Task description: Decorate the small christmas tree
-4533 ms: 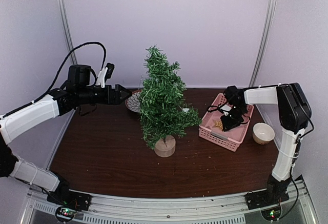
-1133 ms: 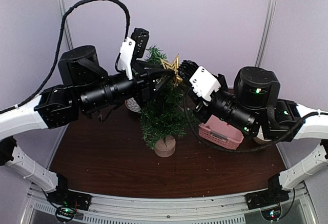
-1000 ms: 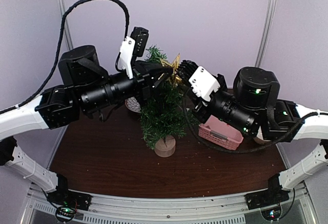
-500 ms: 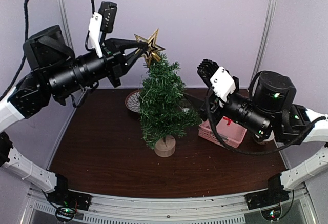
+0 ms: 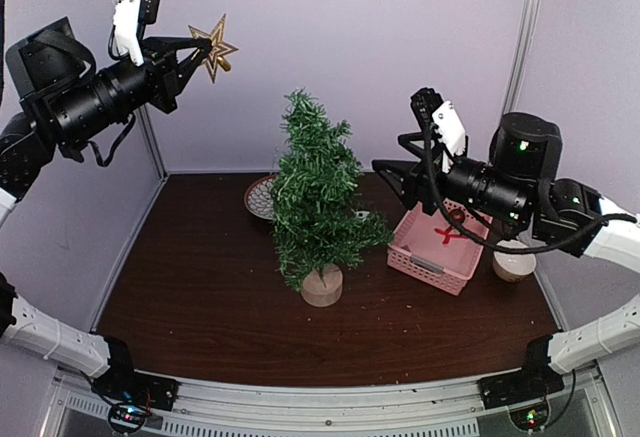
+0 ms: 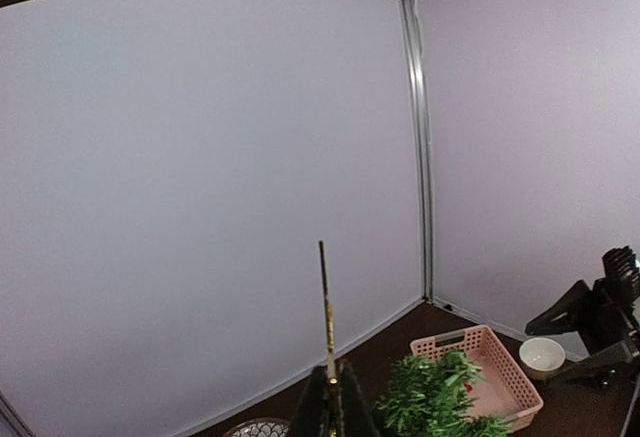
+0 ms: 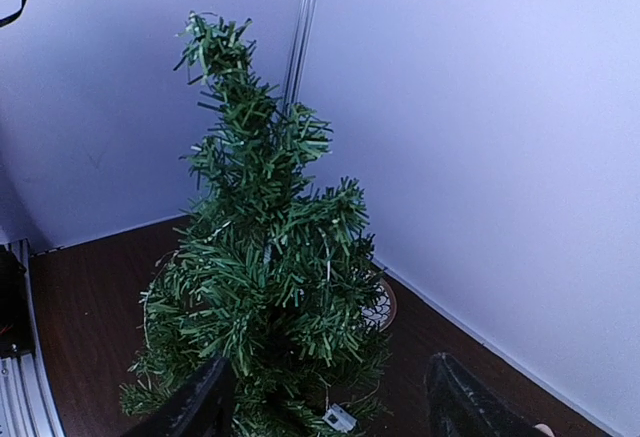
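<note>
Though well off the tree [image 5: 318,197], star [image 5: 216,50] in left gripper [image 5: 203,46]

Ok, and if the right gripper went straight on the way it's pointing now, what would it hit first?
Most likely the tree: in the wrist view its branches sit dead ahead between the right gripper's open fingers, nothing in between. Depth is hard to judge.
</note>
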{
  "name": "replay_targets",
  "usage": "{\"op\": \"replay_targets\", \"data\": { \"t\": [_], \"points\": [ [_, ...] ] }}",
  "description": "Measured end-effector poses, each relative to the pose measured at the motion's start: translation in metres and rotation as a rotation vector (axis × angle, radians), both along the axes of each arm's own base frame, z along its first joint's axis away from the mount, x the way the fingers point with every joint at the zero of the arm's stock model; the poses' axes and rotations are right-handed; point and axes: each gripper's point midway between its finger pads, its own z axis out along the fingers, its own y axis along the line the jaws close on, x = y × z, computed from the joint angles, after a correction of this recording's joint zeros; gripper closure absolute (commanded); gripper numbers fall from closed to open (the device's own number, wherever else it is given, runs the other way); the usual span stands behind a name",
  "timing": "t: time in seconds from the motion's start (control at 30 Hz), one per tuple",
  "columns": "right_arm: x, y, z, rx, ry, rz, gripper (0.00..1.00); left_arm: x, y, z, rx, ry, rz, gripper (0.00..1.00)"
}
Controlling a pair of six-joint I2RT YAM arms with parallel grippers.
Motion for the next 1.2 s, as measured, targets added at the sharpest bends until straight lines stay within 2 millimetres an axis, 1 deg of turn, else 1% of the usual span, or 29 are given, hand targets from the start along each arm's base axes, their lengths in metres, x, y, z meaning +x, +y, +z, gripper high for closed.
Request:
{"op": "replay_targets", "data": {
  "t": [0.07, 0.13, 0.27, 0.37, 0.43, 0.57, 0.7, 0.77, 0.83, 1.03, 1.2],
  "points": [
    [0.004, 0.003, 0.0, 0.011, 0.029, 0.019, 0.33, 0.017, 0.008, -0.008, 0.008, 0.039, 0.027, 1.0],
    [0.008, 0.008, 0.001, 0.019, 0.055, 0.041, 0.35, 0.027, 0.007, -0.015, 0.017, 0.073, 0.019, 1.0],
    [0.011, 0.025, 0.004, 0.023, 0.091, 0.111, 0.35, 0.039, -0.012, -0.034, 0.052, 0.138, -0.055, 1.0],
    [0.01, 0.042, 0.011, 0.011, 0.099, 0.175, 0.35, 0.042, -0.023, -0.049, 0.081, 0.176, -0.102, 1.0],
    [0.01, 0.053, 0.019, 0.005, 0.094, 0.208, 0.35, 0.04, -0.029, -0.055, 0.089, 0.192, -0.136, 1.0],
    [0.012, 0.07, 0.04, 0.001, 0.048, 0.262, 0.37, 0.034, -0.034, -0.058, 0.09, 0.2, -0.185, 1.0],
    [0.01, 0.08, 0.048, -0.027, -0.006, 0.306, 0.4, 0.027, -0.037, -0.064, 0.089, 0.198, -0.233, 1.0],
    [0.008, 0.084, 0.05, -0.052, -0.039, 0.328, 0.43, 0.021, -0.038, -0.065, 0.085, 0.19, -0.264, 1.0],
    [0.008, 0.087, 0.048, -0.084, -0.073, 0.345, 0.45, 0.014, -0.039, -0.062, 0.079, 0.172, -0.295, 1.0],
    [0.013, 0.096, 0.041, -0.164, -0.149, 0.354, 0.47, -0.006, -0.041, -0.048, 0.069, 0.097, -0.39, 1.0],
    [0.02, 0.103, 0.041, -0.183, -0.182, 0.348, 0.5, -0.017, -0.045, -0.042, 0.072, 0.055, -0.454, 1.0]
  ]
}}
